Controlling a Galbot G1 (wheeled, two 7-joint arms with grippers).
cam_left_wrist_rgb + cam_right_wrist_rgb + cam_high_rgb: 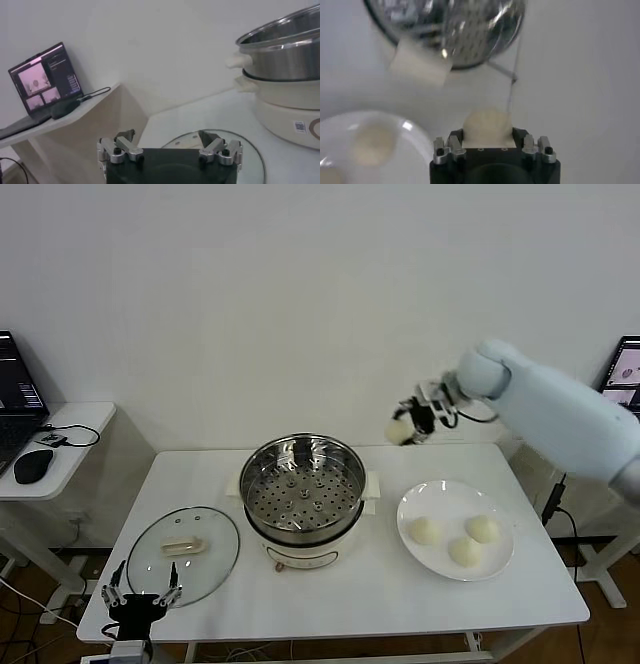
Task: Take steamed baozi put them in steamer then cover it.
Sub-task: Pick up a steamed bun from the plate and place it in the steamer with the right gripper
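The steamer (pixel 303 494) stands mid-table, a shiny steel pot with an empty perforated tray on a cream base; it also shows in the right wrist view (pixel 455 30) and the left wrist view (pixel 280 55). My right gripper (pixel 412 424) is shut on one cream-white baozi (pixel 400 429), held in the air above the table's back edge, right of the steamer; the bun sits between the jaws in the right wrist view (pixel 487 127). Three baozi (pixel 465 540) lie on the white plate (pixel 440 494). The glass cover (pixel 183 546) lies flat at the front left. My left gripper (pixel 140 596) is open, parked at the front left edge.
A side table (pixel 60 449) at the left holds a laptop (pixel 18 399) and a mouse (pixel 32 466); they also show in the left wrist view, with the laptop (pixel 42 82) on its shelf. Another screen (pixel 625 374) stands at the right.
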